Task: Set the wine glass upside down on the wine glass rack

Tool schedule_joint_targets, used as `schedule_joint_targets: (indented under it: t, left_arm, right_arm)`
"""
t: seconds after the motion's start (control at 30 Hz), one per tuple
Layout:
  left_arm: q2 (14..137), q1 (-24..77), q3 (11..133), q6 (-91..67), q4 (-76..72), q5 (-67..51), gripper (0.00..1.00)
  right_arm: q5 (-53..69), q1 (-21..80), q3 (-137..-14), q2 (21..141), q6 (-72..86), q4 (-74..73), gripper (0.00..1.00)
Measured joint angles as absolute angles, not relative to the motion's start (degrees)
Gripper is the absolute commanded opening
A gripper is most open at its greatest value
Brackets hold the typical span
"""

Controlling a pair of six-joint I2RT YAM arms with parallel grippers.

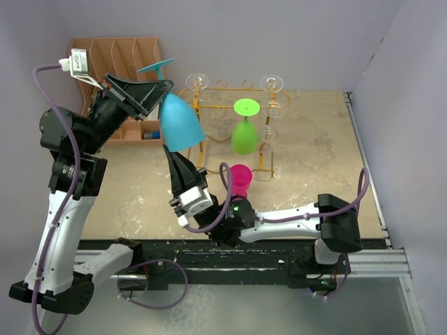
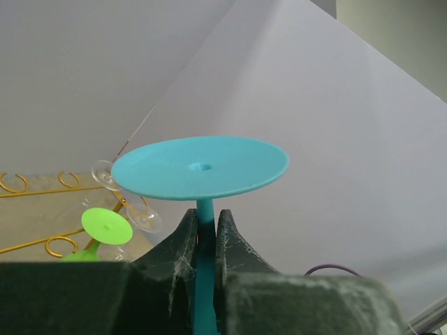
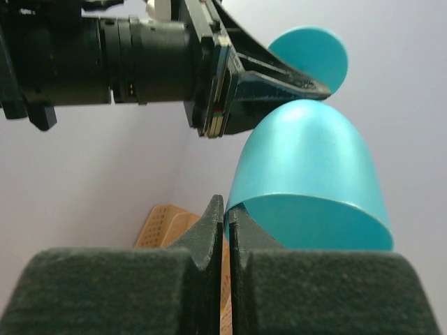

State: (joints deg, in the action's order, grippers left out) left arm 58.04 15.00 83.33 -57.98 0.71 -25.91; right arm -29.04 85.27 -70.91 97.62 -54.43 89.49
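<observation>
The blue plastic wine glass (image 1: 180, 122) hangs upside down just left of the thin gold wire wine glass rack (image 1: 234, 88), its stem in the left gripper (image 1: 166, 86). The right gripper (image 1: 174, 153) pinches its rim from below. A green plastic wine glass (image 1: 244, 136) hangs inside the rack. A pink plastic cup (image 1: 241, 179) stands just before the rack. An orange plastic slotted organiser (image 1: 115, 56) stands left of the rack.

The wine glass rack (image 1: 230, 89) by the far edge is crowded. A green glass (image 1: 244, 136) hangs mid-rail, and a clear glass (image 1: 198, 80) sits at its far left end, with another clear glass (image 1: 272, 84) at its far right. A pink cup (image 1: 241, 178) stands at its near side. The blue wine glass (image 1: 179, 122), clamped by the left tool (image 1: 164, 85) and pinched at the rim by the right tool (image 1: 180, 159), is held in the air just off the rack's left end. An orange organiser (image 1: 115, 52) blocks the far left corner. The worktop (image 1: 314, 153) lies open toward the right edge.
</observation>
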Motion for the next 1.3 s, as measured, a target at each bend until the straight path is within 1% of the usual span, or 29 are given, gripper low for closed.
schedule_joint_targets:
  t: [0.1,0.17,0.23,0.27,0.33,0.4,0.43,0.6,0.63,0.7,0.83,0.9,1.0,1.1,1.17,1.23,1.3]
  left_arm:
    - [57.74,15.00,83.40,-57.45,0.03,-26.41,0.00]
    - [57.74,15.00,83.46,-57.19,-0.38,-26.68,0.00]
    - [57.80,15.00,83.55,-56.64,-0.60,-27.05,0.00]
    - [57.82,15.00,83.55,-56.27,-0.69,-27.22,0.00]
    - [57.91,15.00,83.55,-54.98,-0.78,-27.35,0.00]
    - [58.08,14.98,83.55,-54.08,-0.80,-27.35,0.00]
    - [58.19,14.98,83.55,-53.71,-0.80,-27.40,0.00]
    - [58.52,14.98,83.57,-51.70,-0.75,-27.44,0.00]
    - [58.57,14.98,83.68,-50.85,-0.58,-27.38,0.00]
    - [58.78,14.98,84.31,-48.51,0.45,-26.72,0.00]
    - [59.11,14.94,86.72,-38.11,4.78,-26.06,0.00]
    - [58.98,14.90,88.07,-31.46,7.92,-26.74,0.00]
    - [58.06,14.90,88.62,-22.55,13.10,-27.79,0.00]
    - [57.36,14.90,87.09,-15.53,17.34,-30.26,0.00]
    - [56.88,14.90,84.34,-12.80,18.92,-32.23,0.00]
    - [56.93,14.98,81.82,-11.27,19.81,-33.67,0.00]
    - [57.45,15.49,78.98,-10.22,19.77,-34.41,0.00]
  right_arm:
    - [-29.04,85.08,-70.89,98.19,-53.98,89.56,0.00]
    - [-29.02,85.08,-70.87,98.19,-53.25,89.69,0.12]
    - [-29.02,85.06,-70.76,98.19,-52.60,89.82,0.17]
    - [-28.99,85.08,-70.63,98.19,-52.40,89.71,0.21]
    - [-28.80,85.14,-70.15,98.19,-51.90,89.80,0.32]
    - [-28.36,85.19,-69.78,98.19,-51.05,89.78,0.34]
    - [-27.81,85.21,-69.52,98.19,-50.48,89.78,0.38]
    - [-25.91,85.23,-68.10,98.13,-47.72,89.80,0.67]
    - [-25.74,85.27,-67.61,97.97,-47.20,89.76,0.76]
    - [-25.45,85.49,-65.93,97.01,-46.19,89.49,0.99]
    - [-25.50,86.19,-58.57,89.93,-43.83,85.73,1.00]
    - [-25.41,86.37,-52.03,81.95,-40.53,80.27,1.00]
    - [-24.67,86.41,-47.13,70.70,-34.26,70.24,1.00]
    - [-24.01,86.41,-46.41,60.97,-28.21,59.86,1.00]
    - [-26.13,86.41,-46.83,56.75,-24.25,54.11,1.00]
    - [-30.26,86.50,-49.19,54.74,-19.70,46.83,1.00]
    - [-34.83,86.50,-54.19,54.39,-15.66,37.41,1.00]
